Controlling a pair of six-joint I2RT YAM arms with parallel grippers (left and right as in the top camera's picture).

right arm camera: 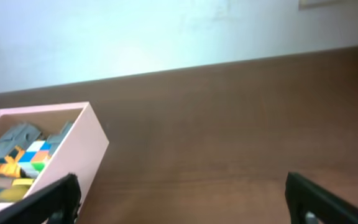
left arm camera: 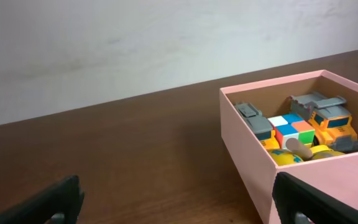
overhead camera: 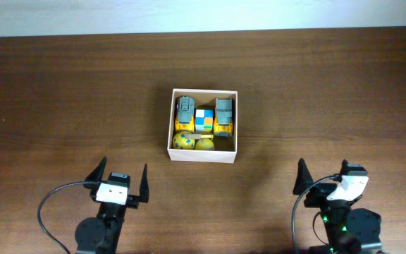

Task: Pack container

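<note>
Overhead, the left gripper [overhead camera: 124, 171] is hovering near-left, jaws spread wide, holding nothing; the container [overhead camera: 201, 156] is sitting mid-table, toys [overhead camera: 204, 121] filling it; the right gripper [overhead camera: 323, 171] is gaping empty too. Any wide-open reach is risking clipping the box wall and shoving it.

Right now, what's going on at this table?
Nothing is being handled. The left gripper and right gripper both sit open at the near edge of the table, holding nothing. The container stands farther back between them, with two toy trucks, a coloured cube and two yellow balls inside.
</note>
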